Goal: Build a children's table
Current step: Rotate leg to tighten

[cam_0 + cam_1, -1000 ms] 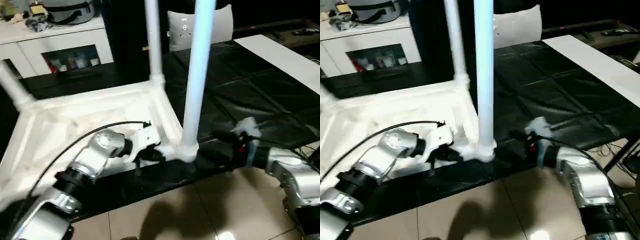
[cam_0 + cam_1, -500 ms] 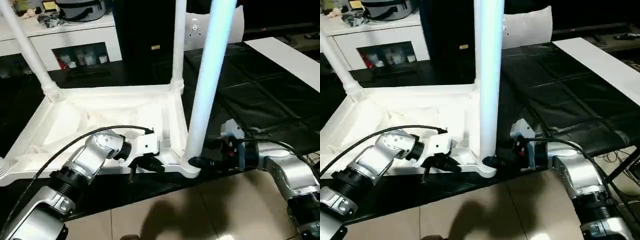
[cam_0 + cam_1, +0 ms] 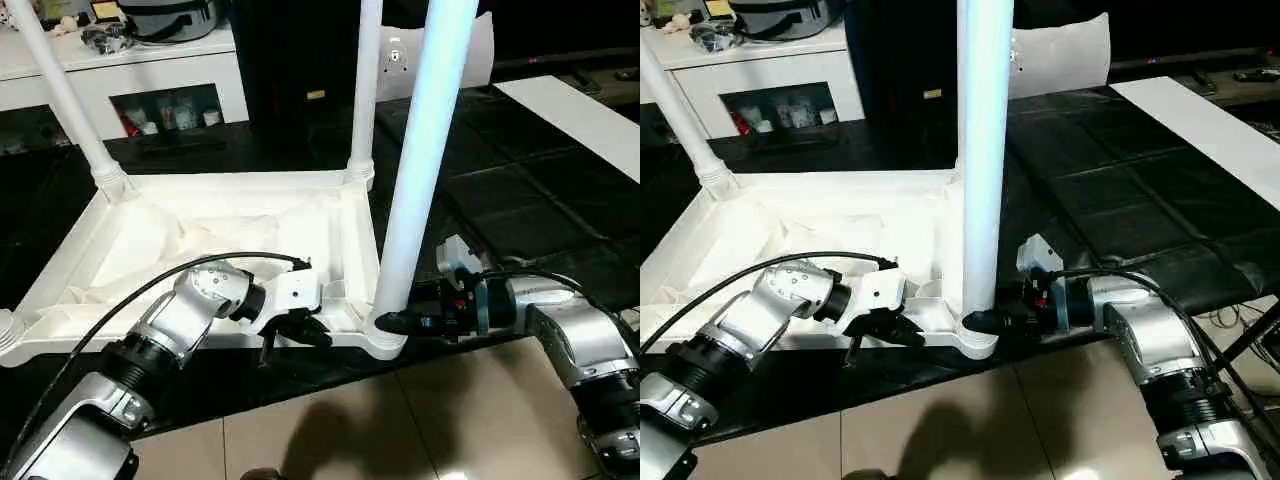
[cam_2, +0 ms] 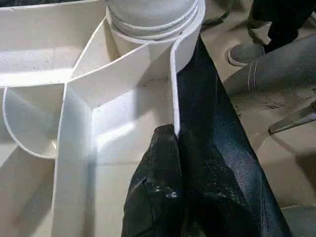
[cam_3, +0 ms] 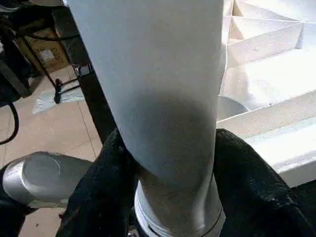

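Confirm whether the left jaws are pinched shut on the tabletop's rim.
Yes: in the left wrist view the left gripper has its jaws closed on the thin white rim of the tabletop.

The near leg runs off the frame's top. Items behind the cabinet glass, upper left, are perhaps bottles; too small to tell.

We see the children's table lying upside down on a mat, its legs rising from the corners. The left gripper sits at the near rim, left of the near right leg. The right gripper is at that leg's base, 1 finger on each side. A cabinet stands behind.
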